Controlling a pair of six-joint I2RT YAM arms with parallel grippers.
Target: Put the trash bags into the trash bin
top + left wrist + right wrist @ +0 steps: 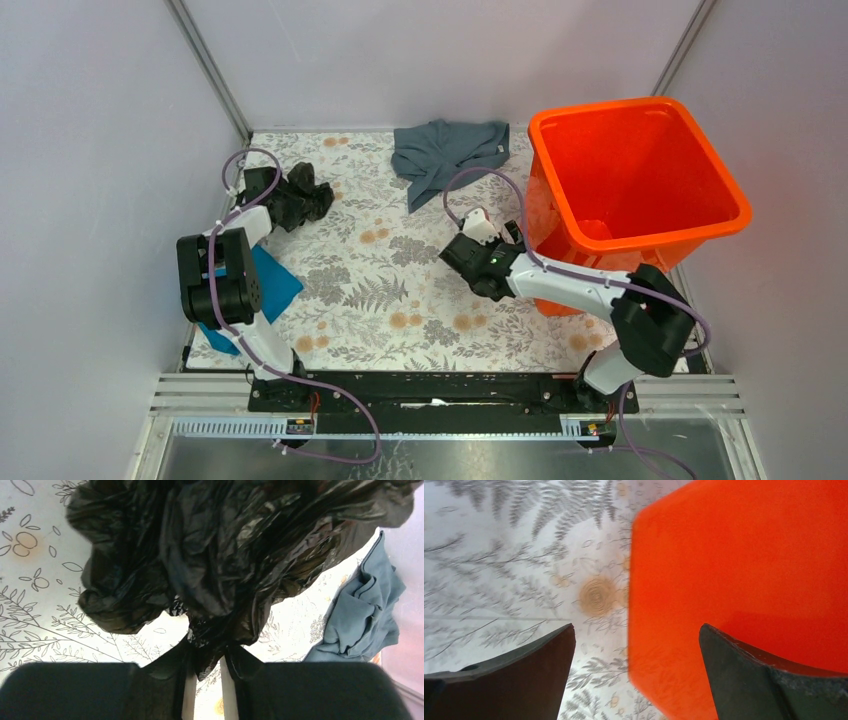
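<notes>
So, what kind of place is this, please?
Probably a small robot test booth: plain panel walls close around a floral-covered table, and the left arm and right arm are bolted to a rail at its near edge.

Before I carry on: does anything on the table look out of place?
Nothing spilled or damaged. Two stray cloths stand out: a grey-blue cloth crumpled at the far edge, and a teal-blue cloth lying partly under the left arm. The left gripper pinches the trash bag.

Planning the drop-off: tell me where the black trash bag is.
Top view: the black trash bag sits crumpled far left on the table, pinched in the left hand, left of the grey-blue cloth and orange bin.
</notes>
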